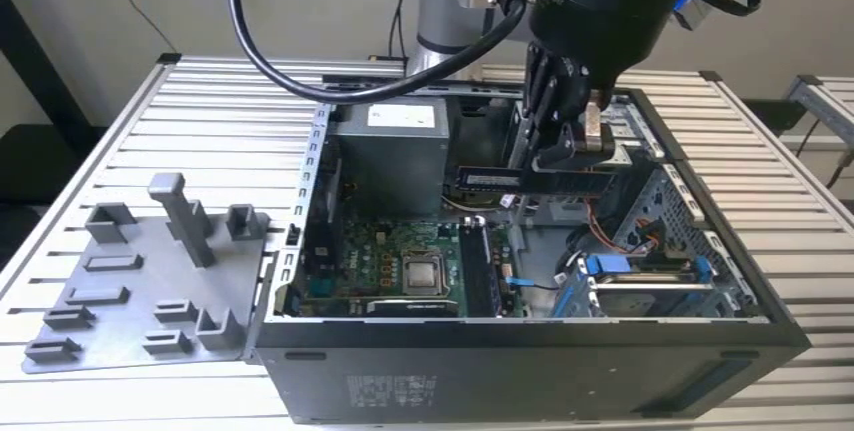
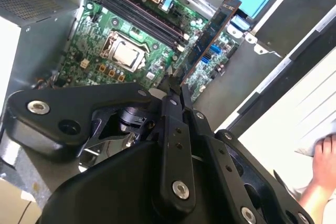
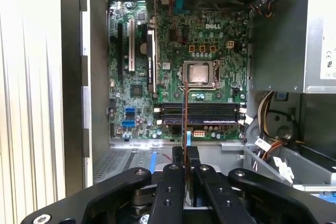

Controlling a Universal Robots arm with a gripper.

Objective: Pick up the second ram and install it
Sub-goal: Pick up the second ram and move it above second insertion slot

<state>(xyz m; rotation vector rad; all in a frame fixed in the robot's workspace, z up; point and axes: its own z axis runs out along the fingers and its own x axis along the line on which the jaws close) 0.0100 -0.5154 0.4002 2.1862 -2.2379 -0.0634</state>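
My gripper (image 1: 571, 156) hangs over the open computer case (image 1: 534, 371), shut on the second ram (image 1: 534, 179). In the exterior view the ram is a dark strip held level above the motherboard. It runs slantwise out from my gripper (image 2: 176, 90) in the second wrist view, where the ram (image 2: 210, 40) hovers over the board's edge. In the first wrist view the ram (image 3: 185, 114) is edge-on, a thin line rising from my gripper (image 3: 185, 156) and crossing the long black memory slots (image 3: 199, 114). It stands clear above the slots, not seated.
The bare processor (image 3: 198, 73) sits in the middle of the motherboard. A grey power supply (image 1: 387, 151) fills the case's back corner and blue drive clips (image 1: 607, 264) sit on the exterior view's right. A grey fixture plate (image 1: 134, 281) lies beside the case. A person's hand (image 2: 323, 156) rests nearby.
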